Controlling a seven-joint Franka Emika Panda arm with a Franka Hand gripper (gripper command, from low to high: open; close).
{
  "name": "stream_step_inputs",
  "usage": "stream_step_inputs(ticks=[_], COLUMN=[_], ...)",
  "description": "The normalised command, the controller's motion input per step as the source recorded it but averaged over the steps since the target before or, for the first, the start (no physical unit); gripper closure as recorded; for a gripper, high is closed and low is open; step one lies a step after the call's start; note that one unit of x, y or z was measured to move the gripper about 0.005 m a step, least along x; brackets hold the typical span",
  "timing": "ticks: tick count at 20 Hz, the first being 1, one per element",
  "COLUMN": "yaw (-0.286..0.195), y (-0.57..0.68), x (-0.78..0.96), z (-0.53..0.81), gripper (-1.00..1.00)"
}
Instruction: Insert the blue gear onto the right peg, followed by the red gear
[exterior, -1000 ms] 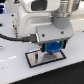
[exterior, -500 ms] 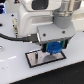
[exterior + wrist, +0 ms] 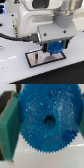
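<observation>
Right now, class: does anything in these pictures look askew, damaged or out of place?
Nothing stands out. The blue gear is held in the gripper just above the grey plate; its teeth look whole. The peg and the red gear are not visible.

surface: white tabletop (image 3: 15,72), glossy | backdrop: dark (image 3: 4,10) | light: bright, even
</observation>
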Motion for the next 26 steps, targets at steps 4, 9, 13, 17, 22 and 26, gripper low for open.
stream_step_inputs(ticks=[4,9,13,17,22,26], yaw=[0.000,0.000,0.000,0.000,0.000,0.000], y=[-0.02,-0.04,0.00,-0.01,-0.08,-0.02], x=[0.03,0.02,0.01,0.00,0.01,0.05], z=[-0.13,-0.16,-0.07,0.43,0.13,-0.11], gripper=[1.00,1.00,1.00,1.00,1.00,1.00])
